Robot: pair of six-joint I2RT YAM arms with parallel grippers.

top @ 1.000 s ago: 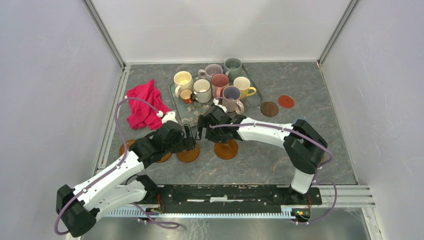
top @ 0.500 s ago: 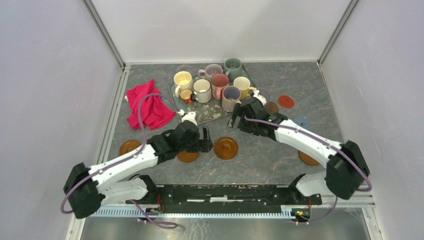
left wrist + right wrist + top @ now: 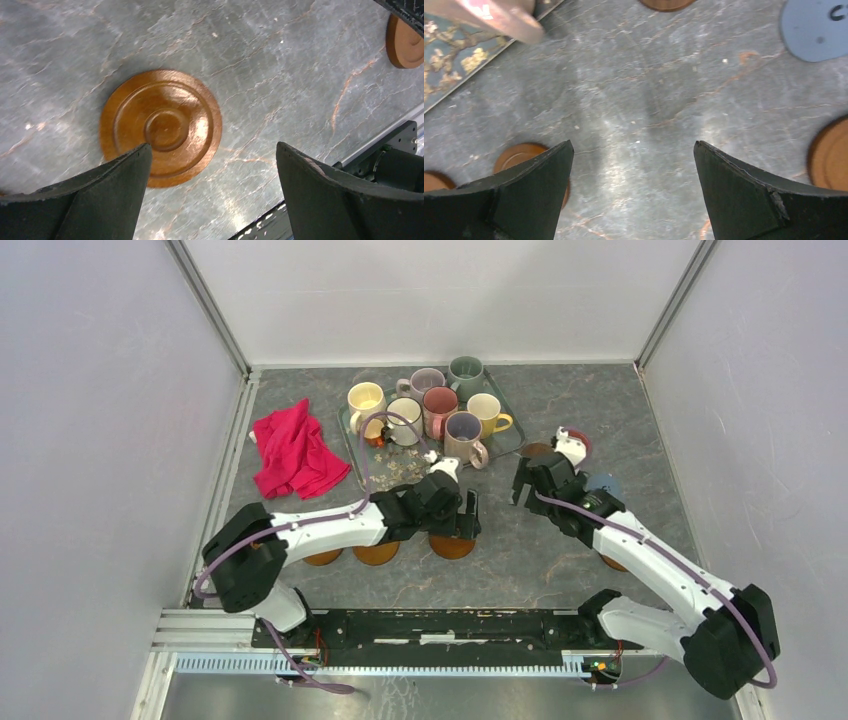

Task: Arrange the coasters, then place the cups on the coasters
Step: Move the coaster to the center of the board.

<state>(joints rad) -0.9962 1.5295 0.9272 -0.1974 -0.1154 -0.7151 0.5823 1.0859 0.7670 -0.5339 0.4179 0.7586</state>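
My left fingers (image 3: 100, 200) were apart over an orange coaster (image 3: 160, 127); right fingers (image 3: 749, 190) apart over bare bench (image 3: 639, 90). Cups (image 3: 437, 412) sat on the tray (image 3: 400, 455) at 12 o'clock. Closing off-centre could skid that glossy coaster.

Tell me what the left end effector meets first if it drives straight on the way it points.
Probably the orange-brown coaster. The open left end effector points down at the table, with one finger over the coaster's edge and the other over bare stone. How high it is above them is unclear.
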